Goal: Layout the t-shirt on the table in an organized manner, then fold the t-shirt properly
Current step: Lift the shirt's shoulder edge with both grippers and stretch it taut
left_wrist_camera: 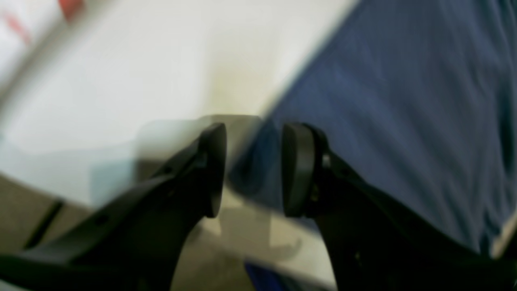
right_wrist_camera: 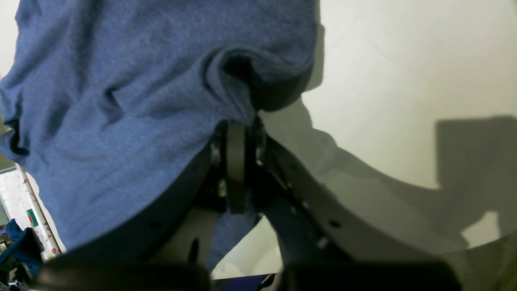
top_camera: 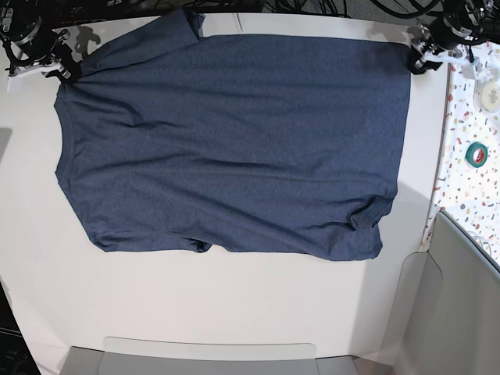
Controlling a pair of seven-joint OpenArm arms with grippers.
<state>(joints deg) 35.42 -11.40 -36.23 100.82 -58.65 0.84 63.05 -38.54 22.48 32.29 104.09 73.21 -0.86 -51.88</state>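
Observation:
The navy t-shirt (top_camera: 234, 148) lies spread plain side up across the white table (top_camera: 234, 305), collar end toward the left, with small folds along its near edge. At the far left corner my right gripper (top_camera: 69, 69) is shut on the t-shirt; in the right wrist view (right_wrist_camera: 238, 129) a bunched fold of blue cloth (right_wrist_camera: 121, 101) is pinched between its fingers above the table (right_wrist_camera: 404, 81). My left gripper (top_camera: 416, 61) is at the shirt's far right corner. In the blurred left wrist view its jaws (left_wrist_camera: 252, 169) stand apart over the cloth's edge (left_wrist_camera: 404, 121) and the table (left_wrist_camera: 161, 72).
A speckled strip (top_camera: 461, 180) runs along the right side, carrying a green tape roll (top_camera: 477, 153) and a white roll (top_camera: 491, 95). Grey panels sit at the near edge (top_camera: 211, 355) and near right (top_camera: 461, 312). Cables cross the far edge.

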